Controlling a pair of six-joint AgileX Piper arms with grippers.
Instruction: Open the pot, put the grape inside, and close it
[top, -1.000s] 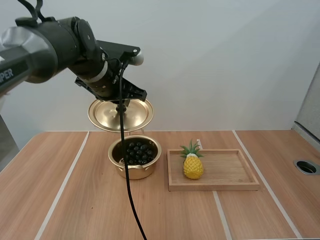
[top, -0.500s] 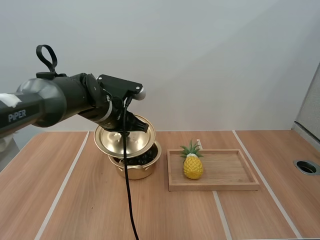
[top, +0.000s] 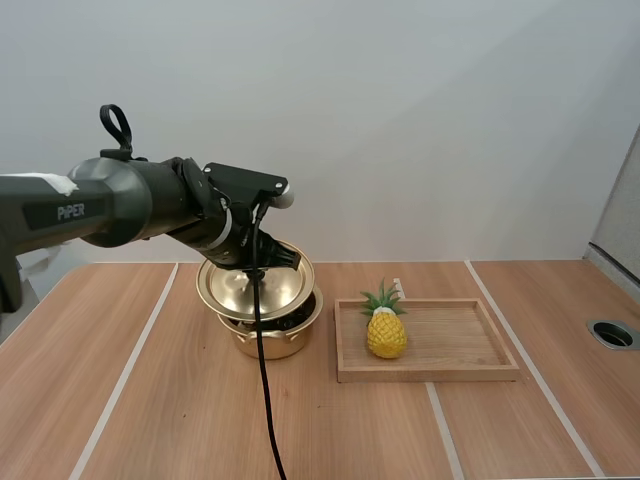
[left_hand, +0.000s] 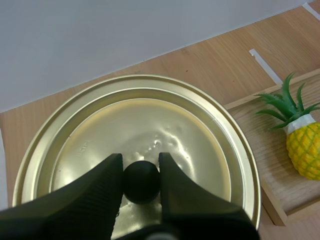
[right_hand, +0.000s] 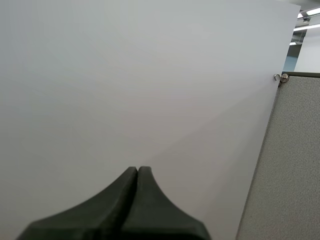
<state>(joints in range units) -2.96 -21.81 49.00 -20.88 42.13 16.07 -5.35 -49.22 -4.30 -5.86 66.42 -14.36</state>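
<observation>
Over the left half of the bench (top: 150, 400), my left jaws pinch the black knob (left_hand: 141, 181) of the golden lid (top: 232, 290), one finger on each side of it, and the lid hangs straight beneath them. Right under the lid stands the pot (top: 268, 340). The lid is close over the pot's rim but, as far as I can judge from the high view, not yet seated. It looks tilted, its upper face turned toward the near side, and its left edge overhangs the pot's left wall more than its right edge reaches the right wall. A dark strip shows in the gap between lid and rim on the right, which I take for the grapes (top: 292, 317) already lying inside the pot. So the closing seems to be the step in hand. The move to come turns on this offset: the pot's centre lies below and slightly to the right of the knob, so I would level the lid and ease it down and a touch right before letting go. The lid is round, so no long axis matters. My right jaws are pressed together as one dark wedge, pointed at a blank wall, so the left arm is the one placed for this. Just right of the pot, a pineapple (top: 386, 333) stands on the wooden tray (top: 450, 372), clear of the lid's edge.
</observation>
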